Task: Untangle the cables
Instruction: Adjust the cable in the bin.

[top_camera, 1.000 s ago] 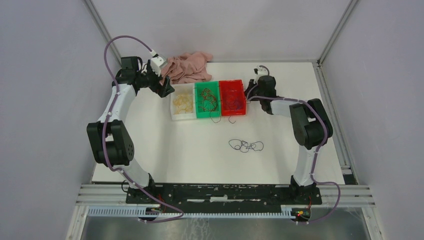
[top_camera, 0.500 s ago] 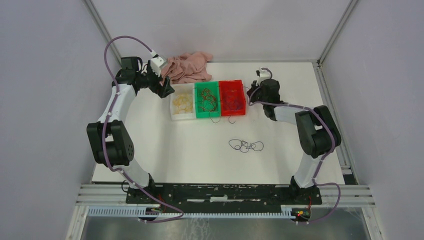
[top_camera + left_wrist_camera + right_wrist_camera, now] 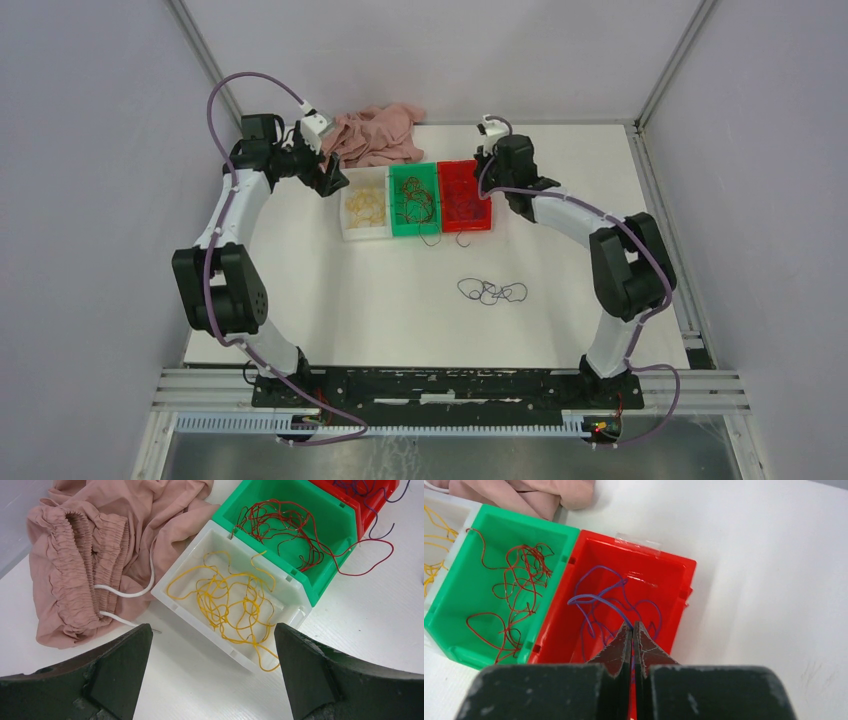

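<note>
I see three bins in a row far across my worktop, cables in each, garment behind the left bin, loose tangle on the worktop before the right bin, right end effector over that bin

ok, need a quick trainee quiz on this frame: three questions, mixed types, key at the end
1. True or false: the right gripper is open.
2. Which bin holds the yellow wires? A) green B) white C) red
3. Fill in: a wire tangle lies loose on the ___.

Key
1. False, it is shut.
2. B, the white bin.
3. table.
</note>
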Robot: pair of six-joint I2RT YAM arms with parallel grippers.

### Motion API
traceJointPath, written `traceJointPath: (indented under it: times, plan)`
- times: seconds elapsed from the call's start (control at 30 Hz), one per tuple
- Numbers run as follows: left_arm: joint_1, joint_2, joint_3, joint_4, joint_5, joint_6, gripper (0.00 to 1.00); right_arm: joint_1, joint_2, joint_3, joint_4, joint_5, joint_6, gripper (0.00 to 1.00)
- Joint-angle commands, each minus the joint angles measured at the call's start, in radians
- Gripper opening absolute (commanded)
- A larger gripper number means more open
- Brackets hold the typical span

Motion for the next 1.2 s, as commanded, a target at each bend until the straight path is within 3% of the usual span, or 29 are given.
traceJointPath:
  times: [0.0,0.4,0.57,0.7,0.9,1.17]
  plan:
    - [0.008,-0.044,0.002,0.008,0.033,0.017,0.99,0.047,0.078,0.14,-0.163,0.068,-0.042,0.0]
    - [0.015,-0.049,0.006,-0.003,0.041,0.031,0.99,0.101,0.265,0.269,-0.303,0.268,-0.033,0.0]
    - [0.017,-0.041,0.006,-0.008,0.049,0.033,0.99,0.113,0.227,0.18,-0.284,0.386,-0.042,0.0]
    - [0.017,-0.034,0.005,-0.009,0.062,0.031,0.99,0.114,0.171,0.093,-0.218,0.378,-0.047,0.01]
    - [0.017,-0.035,0.003,-0.007,0.065,0.016,0.98,0.113,0.151,0.156,-0.225,0.327,-0.03,0.32]
    - [0.017,-0.061,0.02,-0.05,0.082,0.028,0.99,0.112,0.102,0.272,-0.306,0.32,-0.107,0.44]
